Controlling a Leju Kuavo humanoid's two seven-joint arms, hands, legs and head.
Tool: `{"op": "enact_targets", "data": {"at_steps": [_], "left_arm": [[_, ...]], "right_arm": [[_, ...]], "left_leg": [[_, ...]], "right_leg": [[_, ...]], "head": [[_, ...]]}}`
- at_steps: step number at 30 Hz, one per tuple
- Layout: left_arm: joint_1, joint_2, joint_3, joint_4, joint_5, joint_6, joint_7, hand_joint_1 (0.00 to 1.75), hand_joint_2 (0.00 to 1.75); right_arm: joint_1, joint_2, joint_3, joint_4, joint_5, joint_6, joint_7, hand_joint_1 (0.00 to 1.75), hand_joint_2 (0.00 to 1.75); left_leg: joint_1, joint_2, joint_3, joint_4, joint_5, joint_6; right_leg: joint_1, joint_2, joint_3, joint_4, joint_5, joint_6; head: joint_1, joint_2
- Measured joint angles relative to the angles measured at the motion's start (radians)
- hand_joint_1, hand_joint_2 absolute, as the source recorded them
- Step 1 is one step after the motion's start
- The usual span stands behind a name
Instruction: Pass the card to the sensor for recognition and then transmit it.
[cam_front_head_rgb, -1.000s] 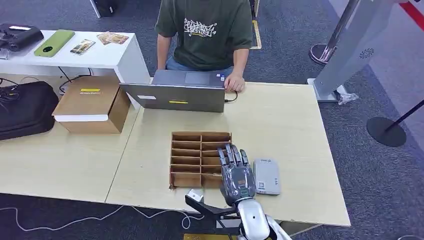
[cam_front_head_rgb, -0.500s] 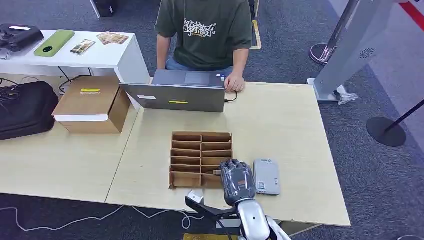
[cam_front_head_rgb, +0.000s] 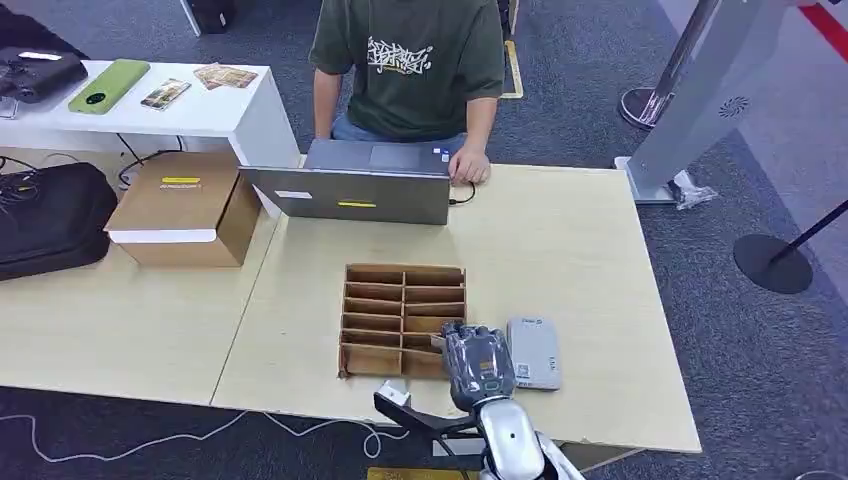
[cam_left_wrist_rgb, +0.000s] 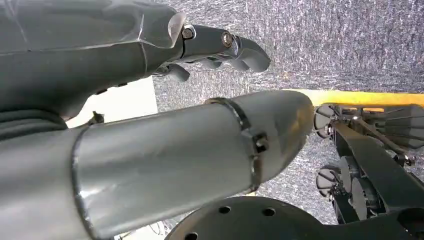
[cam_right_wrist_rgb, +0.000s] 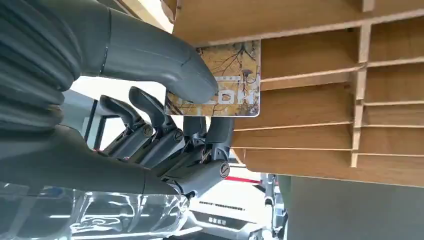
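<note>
Wood, card and plastic surfaces

The bench (cam_front_head_rgb: 560, 260) is pale matt wood; the rack (cam_front_head_rgb: 403, 318) is brown cardboard; the card (cam_right_wrist_rgb: 235, 82) looks glossy, printed; the robot hand (cam_right_wrist_rgb: 165, 135) is smooth grey plastic.

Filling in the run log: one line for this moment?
right hand pinches card | at cardboard organizer | card reader beside | left hand idle

Divided box (cam_front_head_rgb: 403, 318) is sitting on the tabletop (cam_front_head_rgb: 560, 250) near its front edge; sensor (cam_front_head_rgb: 533, 352) is lying just right of it. Right hand (cam_front_head_rgb: 477, 362) is resting between them at the box's front right corner, pinching a card (cam_right_wrist_rgb: 220, 85) at a compartment there. Laptop (cam_front_head_rgb: 352, 185) is sitting behind the box, a person (cam_front_head_rgb: 410, 65) sitting behind it. Cardboard carton (cam_front_head_rgb: 185, 207) is lying well left.
</note>
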Motion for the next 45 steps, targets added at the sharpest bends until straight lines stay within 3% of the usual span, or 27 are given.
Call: {"op": "enact_targets", "data": {"at_steps": [5, 7, 9, 11, 15, 18, 22, 27, 38, 45], "left_arm": [[0.000, 0.000, 0.000, 0.000, 0.000, 0.002, -0.002, 0.00, 0.00], [0.000, -0.003, 0.000, 0.000, 0.000, 0.003, -0.003, 0.00, 0.00], [0.002, -0.004, 0.000, 0.000, 0.000, 0.004, -0.003, 0.00, 0.00], [0.002, -0.007, 0.001, 0.000, 0.000, 0.005, -0.003, 0.00, 0.00], [0.003, -0.010, 0.000, 0.000, 0.000, 0.010, -0.003, 0.00, 0.00], [0.002, -0.012, 0.000, 0.000, 0.000, 0.011, -0.003, 0.00, 0.00], [0.002, -0.013, 0.000, 0.000, 0.000, 0.011, -0.003, 0.00, 0.00], [0.002, -0.015, 0.000, 0.000, 0.000, 0.019, -0.003, 0.00, 0.00], [0.002, -0.021, 0.000, 0.000, -0.005, 0.022, -0.003, 0.00, 0.00], [0.003, -0.023, -0.006, 0.000, -0.019, 0.022, -0.018, 0.00, 0.00]], "right_arm": [[0.012, 0.010, -0.036, -0.035, 0.000, -0.116, 0.003, 1.75, 1.75], [0.035, 0.020, -0.071, -0.086, -0.002, -0.192, -0.024, 1.75, 1.75], [0.067, 0.047, -0.127, -0.152, -0.043, -0.288, -0.090, 1.75, 1.75], [0.094, 0.084, -0.215, -0.236, -0.184, -0.408, -0.184, 1.75, 1.75], [0.155, 0.136, -0.371, -0.359, -0.367, -0.499, -0.294, 1.75, 1.75], [0.187, 0.163, -0.441, -0.412, -0.495, -0.523, -0.352, 1.75, 1.75], [0.225, 0.206, -0.559, -0.472, -0.919, -0.503, -0.480, 1.75, 1.75], [0.263, 0.252, -0.718, -0.514, -1.094, -0.513, -0.586, 1.75, 1.75], [0.287, 0.267, -0.818, -0.536, -1.132, -0.547, -0.607, 1.75, 1.75], [0.289, 0.270, -0.864, -0.543, -1.047, -0.557, -0.670, 1.75, 1.75]], "left_leg": [[0.000, 0.000, 0.000, 0.000, 0.000, 0.000], [0.000, 0.000, 0.000, 0.000, 0.000, 0.000], [0.000, 0.000, 0.000, 0.000, 0.000, 0.000], [0.000, 0.000, 0.000, 0.000, 0.000, 0.000], [0.000, 0.000, 0.000, 0.000, -0.001, 0.000], [-0.001, 0.001, 0.000, 0.000, -0.001, 0.000], [0.000, 0.000, 0.000, 0.000, -0.001, 0.000], [0.000, 0.001, 0.000, 0.000, -0.001, 0.001], [0.000, 0.001, 0.001, 0.000, -0.001, 0.001], [0.000, 0.001, 0.000, 0.000, -0.001, 0.001]], "right_leg": [[0.000, 0.000, 0.000, 0.000, 0.000, 0.000], [0.000, 0.000, 0.000, 0.000, 0.000, 0.000], [0.000, 0.000, 0.000, 0.000, 0.000, 0.000], [0.000, -0.001, 0.000, 0.000, 0.000, 0.000], [0.000, 0.000, 0.000, 0.000, 0.000, 0.000], [0.000, 0.000, 0.000, -0.001, 0.000, 0.000], [0.000, 0.000, 0.000, -0.001, 0.000, 0.000], [0.000, 0.000, 0.000, -0.001, 0.000, 0.000], [0.000, 0.000, 0.000, -0.001, 0.000, 0.000], [0.000, 0.000, 0.001, -0.001, 0.000, 0.000]], "head": [[0.000, 0.000], [0.000, 0.000], [0.000, 0.000], [0.000, 0.000], [0.000, 0.000], [0.000, 0.000], [0.000, 0.000], [0.000, 0.000], [0.000, 0.000], [0.000, 0.000]]}}
